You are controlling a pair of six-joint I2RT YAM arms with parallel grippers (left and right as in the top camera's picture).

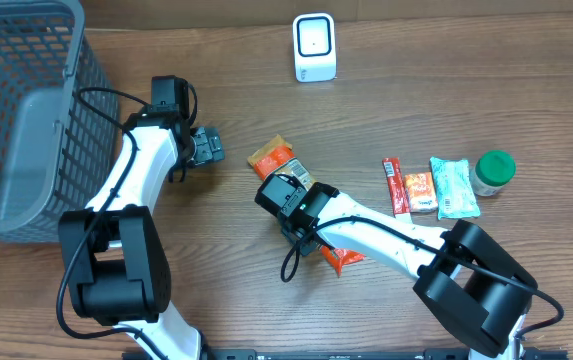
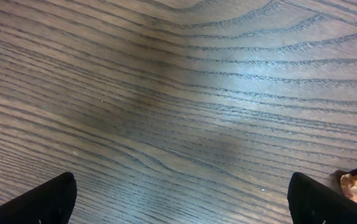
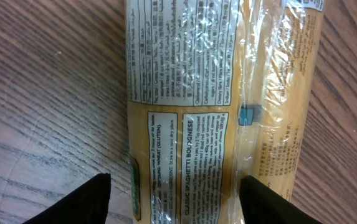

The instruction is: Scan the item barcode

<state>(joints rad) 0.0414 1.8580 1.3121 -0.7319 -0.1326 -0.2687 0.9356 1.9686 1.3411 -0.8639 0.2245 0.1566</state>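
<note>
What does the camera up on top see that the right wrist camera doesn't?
Only the overhead view shows the grey basket, the white scanner, the green-lidded jar and the left end effector. Only the right wrist view shows the small print on the spaghetti packet, where "spaghetti bolognese" can be read. Both show that packet lying on the wooden table, with the right end effector over it, fingers apart.

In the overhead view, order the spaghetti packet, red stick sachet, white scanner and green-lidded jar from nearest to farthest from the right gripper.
1. spaghetti packet: beneath the right gripper.
2. red stick sachet: to its right.
3. white scanner: ahead, toward the back.
4. green-lidded jar: farthest right.
</note>
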